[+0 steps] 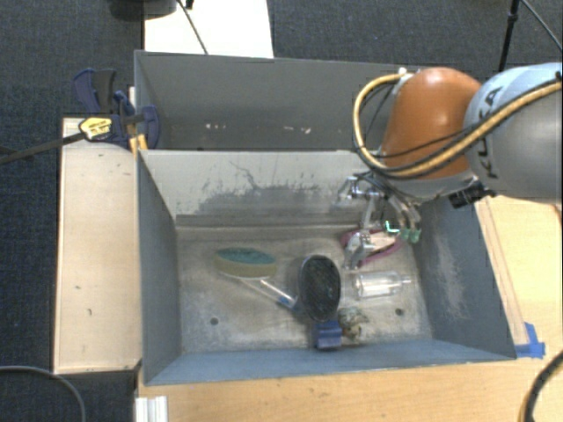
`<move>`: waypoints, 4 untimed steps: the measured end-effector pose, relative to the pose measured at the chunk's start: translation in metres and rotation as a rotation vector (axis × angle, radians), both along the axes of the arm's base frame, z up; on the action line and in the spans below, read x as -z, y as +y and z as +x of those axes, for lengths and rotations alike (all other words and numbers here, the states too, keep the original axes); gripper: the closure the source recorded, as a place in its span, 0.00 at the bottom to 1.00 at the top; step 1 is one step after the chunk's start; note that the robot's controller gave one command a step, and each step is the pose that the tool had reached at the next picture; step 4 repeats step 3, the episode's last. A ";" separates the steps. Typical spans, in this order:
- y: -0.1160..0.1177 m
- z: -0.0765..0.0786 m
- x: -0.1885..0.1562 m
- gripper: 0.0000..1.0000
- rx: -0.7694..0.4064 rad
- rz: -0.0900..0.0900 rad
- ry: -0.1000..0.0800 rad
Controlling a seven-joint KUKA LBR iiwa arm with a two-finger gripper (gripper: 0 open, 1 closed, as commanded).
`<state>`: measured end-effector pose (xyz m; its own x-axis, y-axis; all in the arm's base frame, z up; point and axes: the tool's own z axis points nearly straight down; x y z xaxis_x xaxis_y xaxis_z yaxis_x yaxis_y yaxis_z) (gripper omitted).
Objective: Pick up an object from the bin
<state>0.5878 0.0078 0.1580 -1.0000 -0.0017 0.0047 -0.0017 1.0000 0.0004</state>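
Blue piece (pixel 327 335) lay against the near wall; black oval brush (pixel 320 284) and clear jar (pixel 380 284) flanked the tool (pixel 356 246) — grip state not discernible; bin floor (pixel 202 310) lay open leftward.

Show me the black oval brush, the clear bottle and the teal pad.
black oval brush (pixel 320 286): camera view, its dark middle.
clear bottle (pixel 380 285): camera view, middle of its body.
teal pad (pixel 245 258): camera view, its top face.
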 end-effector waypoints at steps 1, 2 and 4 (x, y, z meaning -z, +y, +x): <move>0.009 -0.065 0.085 0.00 -0.177 0.000 -0.023; 0.009 -0.063 0.082 1.00 -0.175 -0.001 -0.028; 0.001 -0.079 -0.060 1.00 -0.405 -0.001 -0.013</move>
